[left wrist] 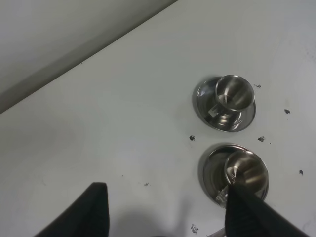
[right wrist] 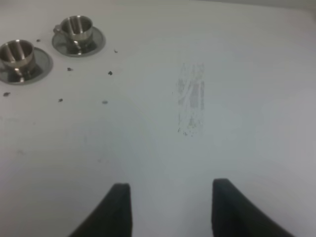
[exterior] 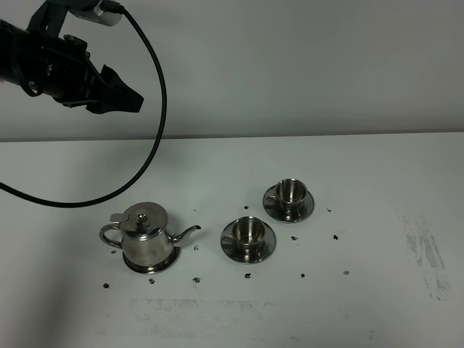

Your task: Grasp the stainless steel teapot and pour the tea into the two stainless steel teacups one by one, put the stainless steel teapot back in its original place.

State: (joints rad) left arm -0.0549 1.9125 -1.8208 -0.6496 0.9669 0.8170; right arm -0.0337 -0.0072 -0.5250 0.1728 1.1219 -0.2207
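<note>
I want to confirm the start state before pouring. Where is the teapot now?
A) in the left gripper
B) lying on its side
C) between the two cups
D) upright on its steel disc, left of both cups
D: the stainless steel teapot stands upright on the round steel disc, left of the nearer teacup and the farther teacup; the left gripper is open and empty.

Glossy polished steel teapot (exterior: pixel 147 243) and teacups (exterior: pixel 249 230); smooth matt table (exterior: pixel 362 217), scuffed in patches.
</note>
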